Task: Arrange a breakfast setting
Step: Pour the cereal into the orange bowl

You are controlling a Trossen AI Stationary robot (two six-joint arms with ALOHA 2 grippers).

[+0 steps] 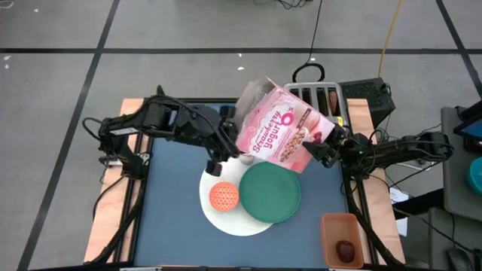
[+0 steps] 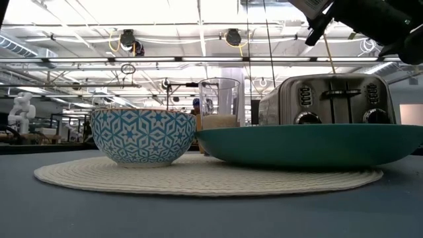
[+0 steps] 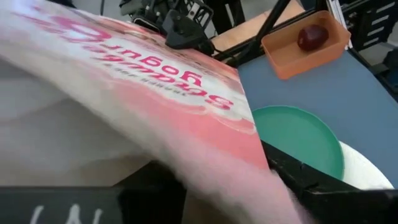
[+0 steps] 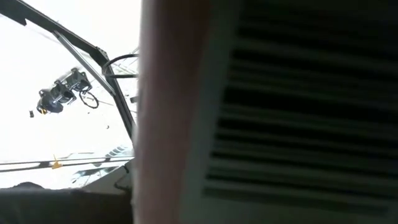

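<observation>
Above the green plate [image 1: 270, 193], right tool [image 1: 320, 153] grips cereal box [image 1: 282, 129]

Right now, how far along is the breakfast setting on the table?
Partly done. The bowl and green plate already sit on the round white mat, with a glass behind them. In hand: the right gripper holds the pink cereal box tilted above the setting, the left gripper at its other side. Left: the dark red fruit is still in its orange tray.
</observation>
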